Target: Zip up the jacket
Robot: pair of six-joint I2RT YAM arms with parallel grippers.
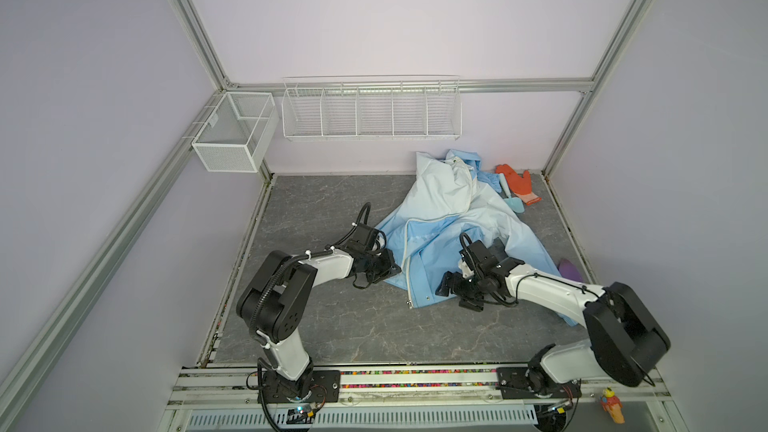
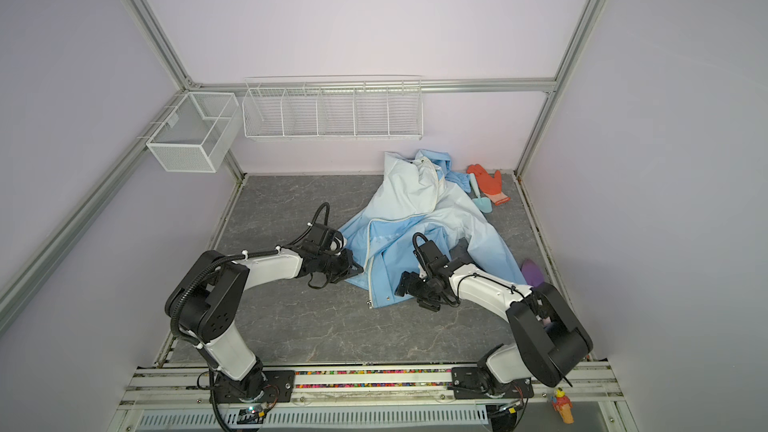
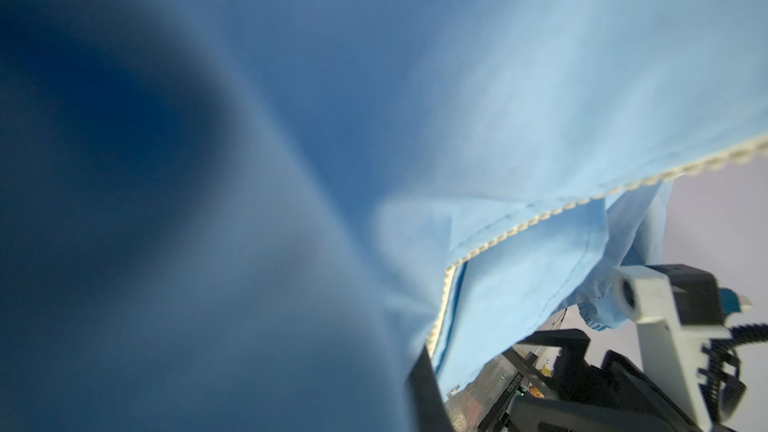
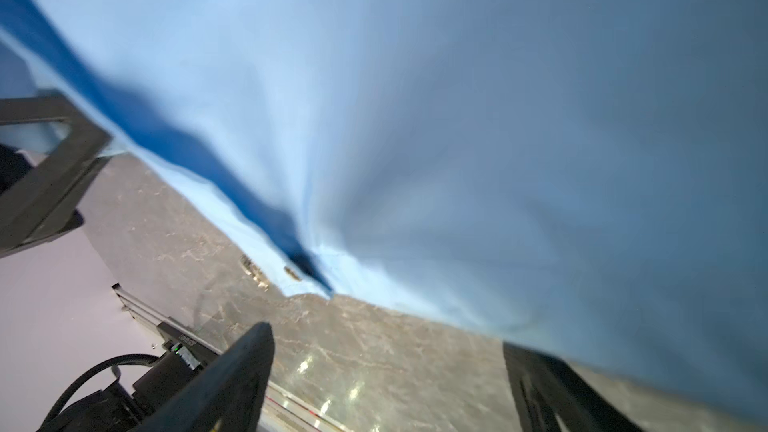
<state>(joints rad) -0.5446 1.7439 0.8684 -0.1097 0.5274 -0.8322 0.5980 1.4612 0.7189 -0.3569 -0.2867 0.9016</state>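
Up close, the left pincer (image 1: 392, 272) is clenching on the near left hem of the jacket (image 1: 449, 209). In its wrist view, blue cloth is bunching toward the one dark finger (image 3: 419, 384) that shows, and the teeth of the white zipper (image 3: 582, 201) are running along a loose edge. The right pincer (image 1: 449, 286) is hovering released over the jacket's near right panel, jaws spread wide. In its wrist view the two dark fingers (image 4: 237, 376) are gaping apart above the grey marbled table (image 4: 374, 347), with the hem just beyond them. In both top views the jacket is lying rumpled on the table's right half, whitish at the far wall and bluer toward the arms, its front open. An orange glove (image 1: 517, 182) and a teal spatula (image 1: 513, 201) are lying just beside its far right edge. Two white wire baskets (image 1: 370, 114) are hanging on the back walls.
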